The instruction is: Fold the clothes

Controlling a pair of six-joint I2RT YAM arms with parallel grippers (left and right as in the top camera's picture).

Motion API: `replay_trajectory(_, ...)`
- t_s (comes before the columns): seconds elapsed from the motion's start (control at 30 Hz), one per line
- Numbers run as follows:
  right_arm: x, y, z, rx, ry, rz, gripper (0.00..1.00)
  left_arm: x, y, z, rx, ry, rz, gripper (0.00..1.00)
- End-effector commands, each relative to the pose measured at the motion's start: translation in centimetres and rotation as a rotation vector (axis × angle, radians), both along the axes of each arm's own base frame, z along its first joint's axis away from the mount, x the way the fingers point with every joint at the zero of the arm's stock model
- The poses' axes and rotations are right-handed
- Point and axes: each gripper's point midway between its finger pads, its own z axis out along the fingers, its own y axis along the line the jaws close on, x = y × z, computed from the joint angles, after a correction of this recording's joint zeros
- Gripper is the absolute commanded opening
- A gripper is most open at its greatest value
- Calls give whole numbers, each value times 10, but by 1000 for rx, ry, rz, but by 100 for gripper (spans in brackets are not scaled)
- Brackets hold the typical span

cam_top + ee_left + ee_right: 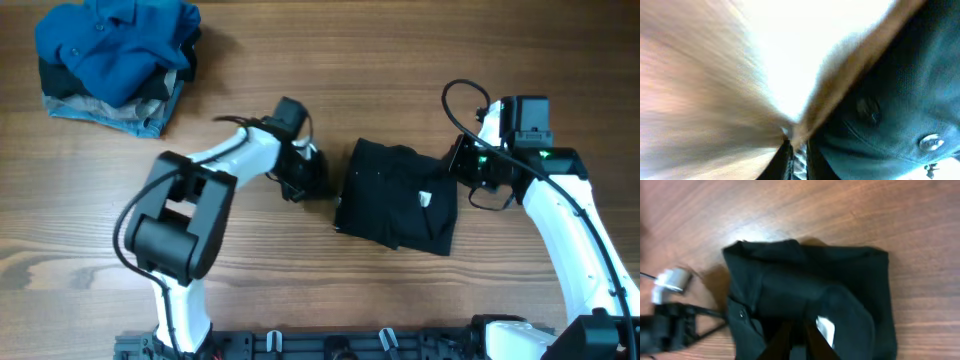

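The black denim garment [395,195] lies in a compact folded bundle at the table's middle, with a small white label [427,199] showing. My left gripper [305,176] is low at the table just left of the garment's left edge. In the blurred left wrist view its fingers [797,162] are close together, with dark fabric [890,100] to their right. My right gripper [466,168] is at the garment's upper right edge. In the right wrist view its fingers [797,340] are nearly together over the garment [805,285], beside the white label [825,328].
A pile of clothes with a bright blue shirt [115,45] on top, over dark and light denim pieces, sits at the far left corner. The left arm's tip and cable [670,315] show left of the black garment in the right wrist view.
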Motion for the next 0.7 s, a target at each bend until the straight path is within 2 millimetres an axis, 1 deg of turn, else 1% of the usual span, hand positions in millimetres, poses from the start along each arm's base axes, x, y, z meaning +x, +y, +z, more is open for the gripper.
replay_trajectory(0.0, -3, -15, -4, -83, 17, -29, 12, 43, 34, 17, 12, -179, -71, 18)
replay_trajectory(0.03, -4, -16, -5, -91, 22, -31, 13, 51, 36, 31, -9, -219, -97, 20)
replay_trajectory(0.13, -4, -16, -5, -92, 23, -28, 13, 62, 36, 62, -39, -296, -143, 23)
replay_trajectory(0.17, -4, -16, -5, -92, 22, -28, 13, 62, 31, 75, -65, -319, -163, 22)
replay_trajectory(0.23, -4, -16, -4, -95, 18, -21, 13, 57, 22, 89, -108, -339, -190, 22)
replay_trajectory(0.27, -3, -16, -4, -98, 13, -15, 13, 52, 16, 93, -121, -338, -205, 18)
replay_trajectory(0.3, -2, -17, -4, -101, 8, -18, 13, 44, 8, 94, -125, -327, -227, 13)
replay_trajectory(0.33, -1, -18, -4, -104, 5, -20, 13, 37, 1, 92, -121, -316, -248, 4)
replay_trajectory(0.4, 1, -18, -3, -108, -1, -22, 13, 23, -11, 86, -110, -284, -281, 4)
replay_trajectory(0.43, 1, -18, -3, -108, -4, -24, 13, 11, -21, 82, -104, -245, -290, 4)
replay_trajectory(0.53, 2, -19, -3, -111, -7, -26, 13, -18, -43, 70, -84, -154, -302, 4)
replay_trajectory(0.6, 2, -19, -3, -110, -6, -26, 13, -33, -54, 63, -72, -119, -314, 4)
replay_trajectory(0.67, 2, -19, -3, -110, -6, -26, 13, -43, -57, 52, -24, -77, -275, 4)
